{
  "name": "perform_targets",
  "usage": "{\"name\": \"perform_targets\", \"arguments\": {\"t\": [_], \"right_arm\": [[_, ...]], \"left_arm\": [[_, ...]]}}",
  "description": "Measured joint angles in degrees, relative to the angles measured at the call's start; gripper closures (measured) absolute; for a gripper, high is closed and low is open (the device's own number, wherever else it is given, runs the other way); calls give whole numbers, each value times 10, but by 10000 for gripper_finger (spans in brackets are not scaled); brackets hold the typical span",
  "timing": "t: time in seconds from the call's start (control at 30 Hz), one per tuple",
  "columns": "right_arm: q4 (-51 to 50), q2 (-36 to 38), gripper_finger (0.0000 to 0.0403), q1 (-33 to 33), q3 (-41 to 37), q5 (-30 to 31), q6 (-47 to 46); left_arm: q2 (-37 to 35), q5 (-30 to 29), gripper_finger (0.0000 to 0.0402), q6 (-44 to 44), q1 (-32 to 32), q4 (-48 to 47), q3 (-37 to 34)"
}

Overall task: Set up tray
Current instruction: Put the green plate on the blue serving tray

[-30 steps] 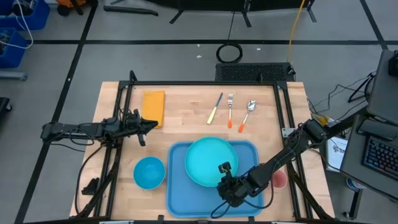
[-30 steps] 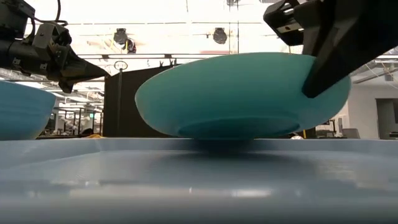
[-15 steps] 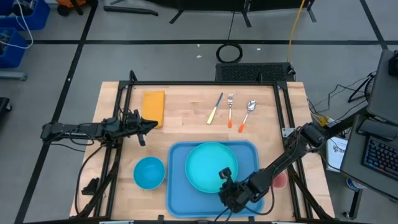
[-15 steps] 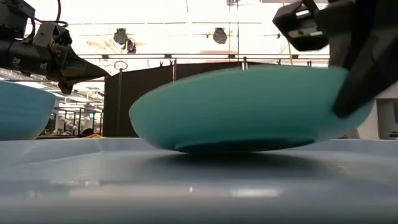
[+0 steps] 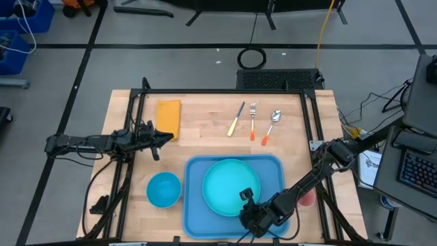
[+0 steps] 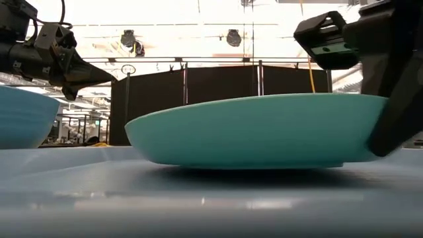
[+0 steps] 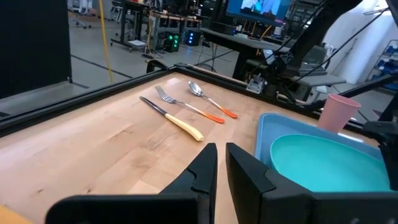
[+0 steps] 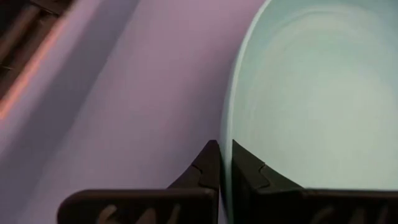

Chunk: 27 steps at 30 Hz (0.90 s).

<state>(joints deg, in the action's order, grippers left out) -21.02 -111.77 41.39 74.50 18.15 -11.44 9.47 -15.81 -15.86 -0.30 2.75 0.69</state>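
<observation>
The turquoise plate (image 5: 229,186) lies on the blue tray (image 5: 196,205), near its middle; in the low view the plate's (image 6: 258,129) underside sits on the tray floor (image 6: 198,192). My right gripper (image 5: 246,198) is shut on the plate's near-right rim. My left gripper (image 5: 166,139) hovers shut over the table's left part, just near of the orange-yellow napkin (image 5: 168,117), touching nothing; it also shows in the low view (image 6: 99,74). My right gripper pinches the plate's rim (image 8: 225,149) at its near-right side, one finger (image 8: 208,163) outside the rim and one finger (image 8: 244,167) over the plate's inside. It comes slanting down from the table's near-right. The plate sits almost level, its base on the tray.
A blue bowl (image 5: 163,189) stands left of the tray. A knife (image 5: 236,119), fork (image 5: 252,121) and spoon (image 5: 271,124) lie side by side beyond the tray. A pink cup (image 5: 307,198) stands right of the tray, by the right arm.
My right gripper has moved down and toward the near edge, still shut on the plate's rim. The plate, tilted a second ago with its held side raised, has come down nearly flat onto the tray and shifted slightly nearer.
</observation>
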Motion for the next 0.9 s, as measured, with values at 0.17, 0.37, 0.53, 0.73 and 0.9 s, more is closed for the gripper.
{"name": "perform_targets", "arguments": {"t": [0.17, 0.37, 0.53, 0.73, 0.9], "right_arm": [[0, 0, 403, 3, 0, -15, -30], [12, -12, 403, 9, 0, -31, -38], [31, -24, 403, 13, 1, -40, -45], [32, -24, 403, 13, 1, -50, -49], [33, -24, 403, 13, 1, -66, -57]], "left_arm": [[0, 8, 364, 3, 0, 0, 0], [0, 8, 364, 7, 0, 0, 0], [0, 8, 364, 11, 0, 3, 0], [0, 7, 364, 5, 0, 3, -1], [0, 8, 364, 1, 0, -1, -1]]}}
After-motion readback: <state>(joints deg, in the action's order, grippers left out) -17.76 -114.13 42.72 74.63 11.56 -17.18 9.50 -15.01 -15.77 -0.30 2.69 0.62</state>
